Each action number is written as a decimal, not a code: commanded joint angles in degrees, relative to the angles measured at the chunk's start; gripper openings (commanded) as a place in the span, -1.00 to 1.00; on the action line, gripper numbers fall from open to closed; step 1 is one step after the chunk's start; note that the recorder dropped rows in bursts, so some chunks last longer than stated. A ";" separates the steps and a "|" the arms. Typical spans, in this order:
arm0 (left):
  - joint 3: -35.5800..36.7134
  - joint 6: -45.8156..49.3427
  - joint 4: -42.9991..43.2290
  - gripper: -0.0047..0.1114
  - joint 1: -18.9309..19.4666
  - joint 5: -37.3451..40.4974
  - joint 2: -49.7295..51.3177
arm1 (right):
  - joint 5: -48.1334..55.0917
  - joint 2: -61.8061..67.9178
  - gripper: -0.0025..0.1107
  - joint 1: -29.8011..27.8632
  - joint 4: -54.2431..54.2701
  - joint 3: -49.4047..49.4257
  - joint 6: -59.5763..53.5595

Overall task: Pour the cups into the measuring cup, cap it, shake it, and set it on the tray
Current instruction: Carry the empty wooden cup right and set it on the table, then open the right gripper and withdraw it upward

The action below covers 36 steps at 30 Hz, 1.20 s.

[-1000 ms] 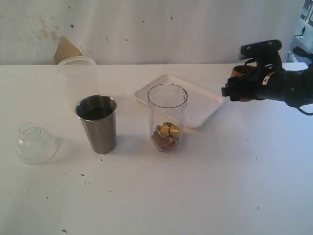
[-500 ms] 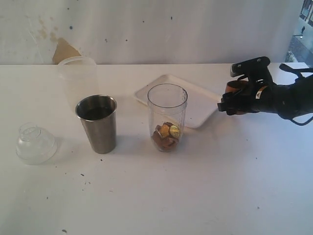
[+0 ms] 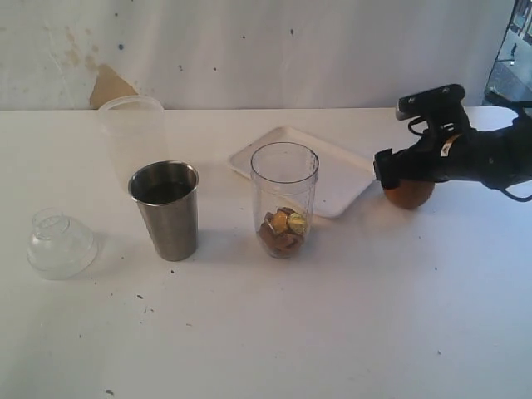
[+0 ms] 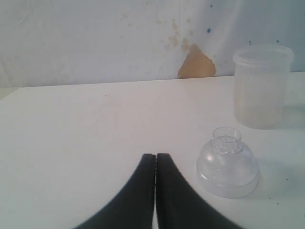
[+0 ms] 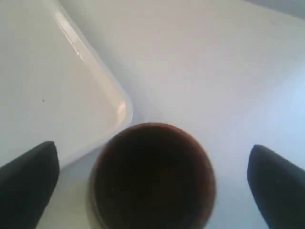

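The clear measuring cup (image 3: 284, 199) stands mid-table with gold and brown pieces at its bottom. To its left is the steel tumbler (image 3: 166, 209). The wooden cup (image 3: 409, 194) (image 5: 152, 176) rests upright on the table just right of the white tray (image 3: 345, 179) (image 5: 43, 86). My right gripper (image 3: 407, 170) (image 5: 152, 167) hangs over it, open, with its fingers wide on either side and clear of the rim. My left gripper (image 4: 156, 160) is shut on nothing, well above the table next to a clear domed cap (image 4: 228, 163) (image 3: 60, 243).
A frosted plastic tub (image 3: 131, 133) (image 4: 261, 86) stands at the back left, behind the steel tumbler. The wall runs close behind the table's far edge.
My right gripper came down with the wooden cup, set it on the table beside the tray, and opened its jaws wide. The left gripper stayed put.
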 commanded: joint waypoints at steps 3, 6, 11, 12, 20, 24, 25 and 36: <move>0.29 -0.21 -0.48 -0.90 -0.21 -0.34 -0.14 | 4.57 -8.65 0.88 -0.13 -0.32 -0.26 0.00; 0.29 -0.21 -0.48 -0.90 -0.21 -0.34 -0.14 | 6.58 -13.16 0.88 -0.13 -0.32 -0.26 0.00; 0.29 -0.21 -0.48 -0.90 -0.21 -0.34 -0.14 | 11.44 -20.67 0.39 1.55 0.23 -0.26 0.00; 0.29 -0.21 -0.48 -0.90 -0.21 -0.34 -0.14 | 12.75 -22.19 0.14 1.95 0.23 -0.26 0.00; 0.29 -0.21 -0.48 -0.90 -0.21 -0.34 -0.14 | 26.57 -36.07 -0.94 3.16 8.21 -0.26 0.62; 0.29 -0.21 -0.48 -0.90 -0.21 -0.34 -0.14 | 32.77 -42.95 -0.94 3.16 9.11 1.12 0.62; 0.29 -0.21 -0.48 -0.90 -0.21 -0.34 -0.14 | 33.11 -44.60 -0.94 3.16 9.92 1.99 0.62; 0.29 -0.21 -0.48 -0.90 -0.21 -0.34 -0.14 | 40.72 -71.83 -0.94 3.16 16.40 14.23 0.00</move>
